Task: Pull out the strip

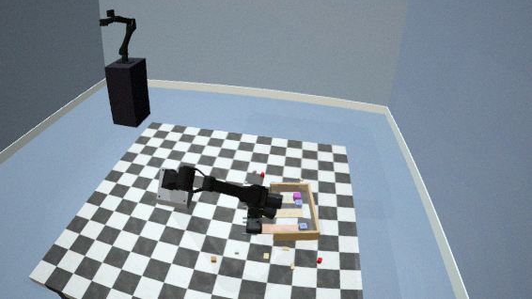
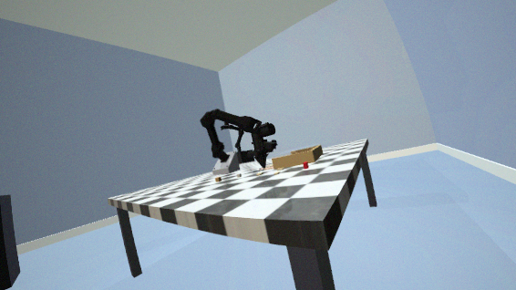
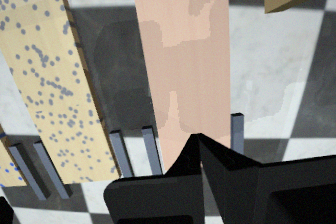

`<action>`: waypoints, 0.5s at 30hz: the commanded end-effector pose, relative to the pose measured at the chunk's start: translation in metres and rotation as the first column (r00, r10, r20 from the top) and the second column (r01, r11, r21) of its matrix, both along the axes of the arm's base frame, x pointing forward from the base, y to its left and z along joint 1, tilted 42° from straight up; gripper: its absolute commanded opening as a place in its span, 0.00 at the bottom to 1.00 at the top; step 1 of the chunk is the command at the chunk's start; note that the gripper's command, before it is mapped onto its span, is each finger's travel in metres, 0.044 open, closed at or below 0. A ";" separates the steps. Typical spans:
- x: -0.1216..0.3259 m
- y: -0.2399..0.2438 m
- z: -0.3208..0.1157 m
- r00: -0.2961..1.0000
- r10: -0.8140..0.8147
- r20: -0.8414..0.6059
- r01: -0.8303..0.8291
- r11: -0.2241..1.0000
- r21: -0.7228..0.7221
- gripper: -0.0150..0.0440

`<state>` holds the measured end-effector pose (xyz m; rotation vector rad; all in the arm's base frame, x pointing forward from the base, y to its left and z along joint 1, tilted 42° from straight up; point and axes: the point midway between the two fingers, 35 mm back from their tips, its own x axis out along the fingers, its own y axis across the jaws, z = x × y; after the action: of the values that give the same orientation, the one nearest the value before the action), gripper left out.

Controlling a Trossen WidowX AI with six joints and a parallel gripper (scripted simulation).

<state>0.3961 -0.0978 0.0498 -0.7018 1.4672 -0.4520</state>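
My gripper (image 2: 263,166) (image 3: 196,138) is shut, with nothing visible between its fingertips. In the wrist view the tips are over the near part of the plain pink strip (image 1: 281,228) (image 3: 189,65). A small blue cube (image 1: 303,226) with a dark mark is at that strip's far end. A speckled tan strip (image 1: 290,212) (image 3: 59,95) lies beside it. A third strip with blue dots (image 3: 1,167) shows at the wrist view's left edge. Another blue cube (image 1: 299,203) and a magenta cube (image 1: 297,196) are near the third strip's far end. The marks are too small to read.
A wooden-walled frame (image 1: 296,236) (image 2: 292,159) surrounds the cubes and the strips' far parts. Short grey bars (image 3: 237,134) (image 3: 151,150) flank the strips. Red cubes (image 1: 320,260) (image 1: 262,174) and small tan pieces (image 1: 266,256) (image 1: 213,259) lie on the checkered table outside the frame.
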 end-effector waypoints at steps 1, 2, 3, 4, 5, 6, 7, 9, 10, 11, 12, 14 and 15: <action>0.000 -0.001 -0.002 1.000 0.000 -0.002 0.000 1.000 0.004 0.25; 0.000 -0.001 -0.002 1.000 0.000 -0.002 0.000 1.000 0.004 0.25; 0.001 -0.001 -0.002 1.000 0.000 -0.002 0.000 1.000 0.004 0.25; 0.001 -0.001 -0.002 1.000 0.000 -0.002 0.000 1.000 0.004 0.25; 0.001 -0.001 -0.002 1.000 0.000 -0.002 0.000 1.000 0.004 0.25; 0.001 -0.002 -0.002 1.000 0.000 -0.002 0.000 1.000 0.004 0.25; 0.001 -0.002 -0.002 1.000 0.000 -0.002 0.000 1.000 0.004 0.25; 0.001 -0.002 -0.003 1.000 0.000 -0.002 0.000 1.000 0.004 0.25; 0.001 -0.002 -0.003 1.000 0.000 -0.002 0.000 1.000 0.004 0.25; 0.001 -0.002 -0.003 1.000 0.000 -0.002 0.000 1.000 0.004 0.25; 0.001 -0.002 -0.003 1.000 0.000 -0.002 0.000 1.000 0.004 0.25; 0.001 -0.002 -0.003 1.000 0.000 -0.002 0.000 1.000 0.004 0.25; 0.001 -0.002 -0.003 1.000 0.000 -0.002 0.000 1.000 0.004 0.25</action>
<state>0.3967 -0.0977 0.0494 -0.7035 1.4659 -0.4504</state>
